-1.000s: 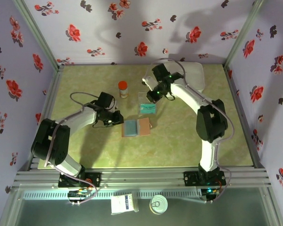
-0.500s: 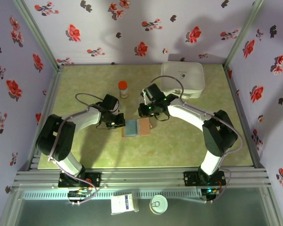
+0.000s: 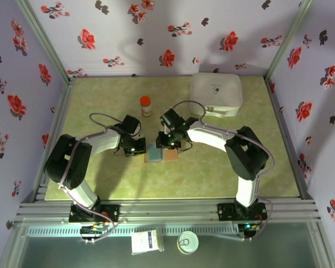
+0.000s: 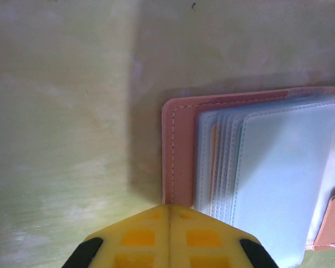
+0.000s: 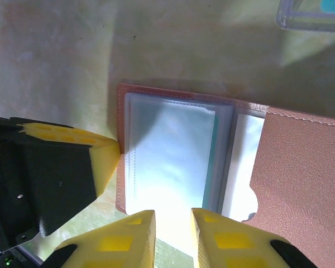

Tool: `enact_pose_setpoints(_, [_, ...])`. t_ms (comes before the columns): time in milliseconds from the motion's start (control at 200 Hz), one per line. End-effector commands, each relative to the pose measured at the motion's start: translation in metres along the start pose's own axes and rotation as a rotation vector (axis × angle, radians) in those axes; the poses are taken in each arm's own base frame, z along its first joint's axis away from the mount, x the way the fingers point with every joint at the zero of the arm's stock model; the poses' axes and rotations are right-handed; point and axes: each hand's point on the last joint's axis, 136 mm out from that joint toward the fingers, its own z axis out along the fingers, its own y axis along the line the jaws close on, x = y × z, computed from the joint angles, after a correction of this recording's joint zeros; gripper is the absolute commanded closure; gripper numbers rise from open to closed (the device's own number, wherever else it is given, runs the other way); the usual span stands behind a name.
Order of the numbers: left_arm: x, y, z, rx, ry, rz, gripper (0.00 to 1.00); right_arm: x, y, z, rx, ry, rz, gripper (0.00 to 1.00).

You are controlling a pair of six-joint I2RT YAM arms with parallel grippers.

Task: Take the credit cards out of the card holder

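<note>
The right hand (image 5: 172,219), swung back from the freed teal card (image 5: 330,8) beyond it, now hovers slightly parted and empty over the open holder (image 5: 301,167) on the worktop (image 5: 56,56), while the clenched left hand (image 4: 168,215) has closed against its edge, bracing it for the sleeved cards (image 5: 211,159).

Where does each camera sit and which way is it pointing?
Top camera: above and behind the arms, looking down on the table; both arms, left hand, right hand show.
Left wrist: on the left arm, looking down past its shut fingers at the card holder's edge.
Right wrist: on the right arm, looking down between its parted fingers at the open card holder.
Shared: all three show the card holder.
</note>
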Motion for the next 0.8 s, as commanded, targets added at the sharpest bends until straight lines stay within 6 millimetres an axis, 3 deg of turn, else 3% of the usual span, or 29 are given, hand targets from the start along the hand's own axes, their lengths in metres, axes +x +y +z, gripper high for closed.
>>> enact_pose_setpoints(0, [0.007, 0.008, 0.009, -0.029, 0.025, 0.018, 0.97, 0.0, 0.009, 0.009, -0.04, 0.015, 0.034, 0.75])
enact_pose_setpoints(305, [0.006, 0.011, 0.012, -0.039, 0.035, 0.009, 0.97, 0.002, 0.007, 0.03, -0.04, 0.067, 0.048, 0.83])
enact_pose_setpoints(550, [0.004, 0.015, 0.011, -0.047, 0.043, 0.007, 0.98, 0.006, -0.026, 0.026, 0.094, 0.059, 0.067, 0.81])
enact_pose_setpoints(795, [-0.003, 0.009, 0.003, -0.027, 0.015, 0.006, 0.98, 0.006, -0.039, 0.021, 0.043, 0.048, 0.115, 0.81])
